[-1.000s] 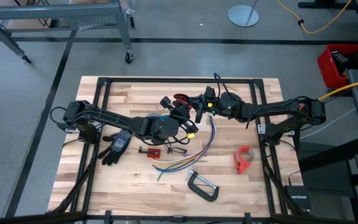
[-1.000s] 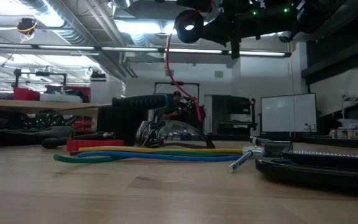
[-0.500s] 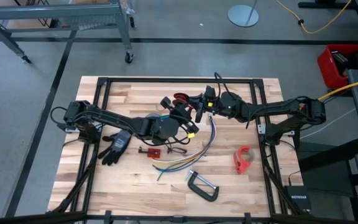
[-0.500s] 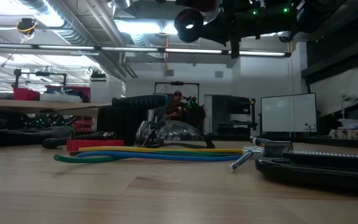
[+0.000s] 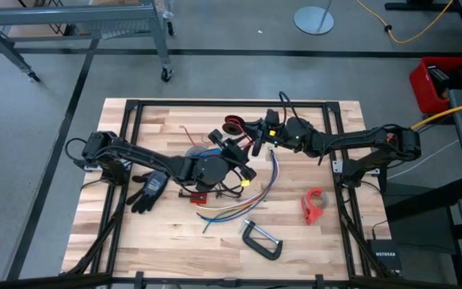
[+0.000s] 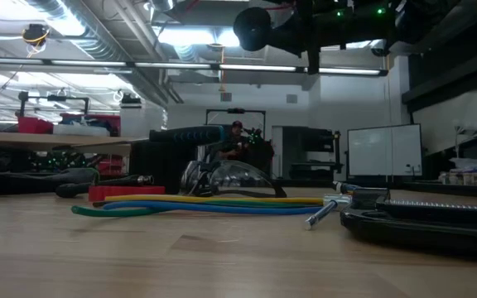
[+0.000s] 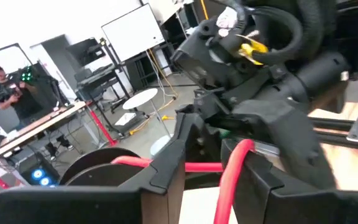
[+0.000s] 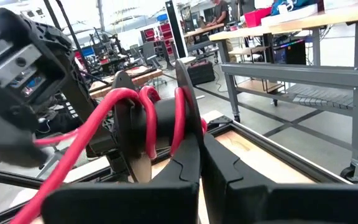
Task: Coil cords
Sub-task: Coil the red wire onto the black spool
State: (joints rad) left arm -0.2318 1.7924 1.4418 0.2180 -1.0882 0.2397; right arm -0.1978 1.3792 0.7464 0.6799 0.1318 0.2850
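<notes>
Red cord, a few turns of it wound on a black spool [image 5: 233, 125], sits in the air between the two hands, above the far middle of the wooden worktop [image 5: 135, 233]. The left hand [image 5: 229, 140] reaches up to the spool from the near side; in the left wrist view its fingers [image 7: 166, 168] stand a little apart with a red strand [image 7: 235, 162] running between them, and the black disc of the spool just beyond. The right hand [image 5: 257, 136] comes in from the other side, and in the right wrist view its two fingers [image 8: 188, 155] are pressed together on the spool's edge, three turns of red cord [image 8: 148, 112] arching right over them.

Below and to the near side of both hands lies one loose bundle of coloured strands [image 5: 243, 201], yellow, blue, green and purple, fanned out flat on the wood. In the low view the same bundle [image 6: 205, 204] shows as stacked yellow, green and blue lines along the worktop. One thin black wire [image 5: 227, 191] tangles just under the left hand's wrist.

Further things on the worktop, one of each: a black glove [image 5: 151, 189] beside the left forearm, a small red block [image 5: 192, 195] next to the bundle, a metal C-clamp [image 5: 261, 239] nearer the front edge, and a red tape dispenser [image 5: 314, 205] under the right arm. Two people stand in the room beyond.
</notes>
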